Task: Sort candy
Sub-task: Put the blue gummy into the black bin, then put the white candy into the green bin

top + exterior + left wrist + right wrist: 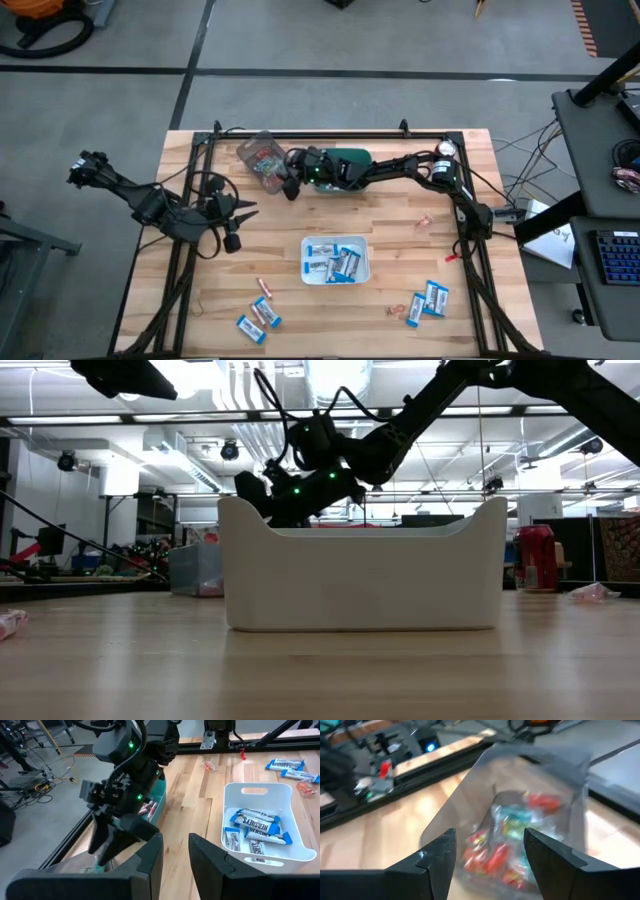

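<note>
surface [400, 200]: wooden butcher-block top, black frame rails along the edges; both arms work over it.
white bin [364, 262]: sits centre-front on the surface, holds several blue-and-white packets [335, 262]; looks like the packet destination.
clear bin [258, 155]: at the back, left of centre, holds a mix of small red and teal wrapped pieces [492, 855]; tilted or flat, cannot tell.
green bin [352, 158]: just beside the clear bin, mostly hidden under the right arm; a few pinkish sticks [148, 808] show inside in the left wrist view.
loose candy: packets front-left [249, 328] and front-right [434, 297], small reddish pieces near them [264, 288], one pinkish piece on the right side [423, 221]; all well apart from the bins.
handling (judgement): candy is light, wrappers are slick and crinkly, and the pieces lie flat on the surface. Packets are best pinched across the short width at the middle; tiny pieces need a near-vertical pinch and could skid or pop out. Crushing risk is low with a soft grip.
right end effector [490, 851]: reached across the back, hanging over the clear bin; fingers about half open, nothing between them, not touching the candy below.
left end effector [175, 855]: hovers over the left side of the surface, pointed toward the right arm; fingers partly apart with a narrow gap, nothing pinched, nothing touched.
</note>
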Action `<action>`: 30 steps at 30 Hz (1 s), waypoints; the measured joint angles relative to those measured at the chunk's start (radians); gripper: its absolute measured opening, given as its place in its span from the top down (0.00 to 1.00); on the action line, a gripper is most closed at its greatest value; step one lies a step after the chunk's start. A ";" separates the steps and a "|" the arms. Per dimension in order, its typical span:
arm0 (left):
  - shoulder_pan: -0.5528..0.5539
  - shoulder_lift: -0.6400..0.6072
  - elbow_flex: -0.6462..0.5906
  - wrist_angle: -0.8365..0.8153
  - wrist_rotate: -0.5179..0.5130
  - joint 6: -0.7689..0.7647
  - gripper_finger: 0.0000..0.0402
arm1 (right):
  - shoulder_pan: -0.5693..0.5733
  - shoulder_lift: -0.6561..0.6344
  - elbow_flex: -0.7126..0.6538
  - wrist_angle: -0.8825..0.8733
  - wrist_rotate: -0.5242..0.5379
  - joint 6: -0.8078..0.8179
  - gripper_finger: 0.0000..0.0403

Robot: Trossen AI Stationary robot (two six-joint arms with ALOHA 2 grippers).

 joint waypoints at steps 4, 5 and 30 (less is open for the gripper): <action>0.000 0.004 0.000 0.000 0.000 0.000 0.81 | -0.002 0.000 0.000 -0.032 -0.024 0.010 0.45; 0.000 0.005 0.000 0.000 0.000 0.000 0.81 | -0.002 0.000 0.000 -0.031 -0.024 0.014 0.46; -0.002 0.185 0.000 -0.008 0.513 -0.116 0.80 | 0.211 -0.547 -0.001 -0.686 -0.146 -0.205 0.46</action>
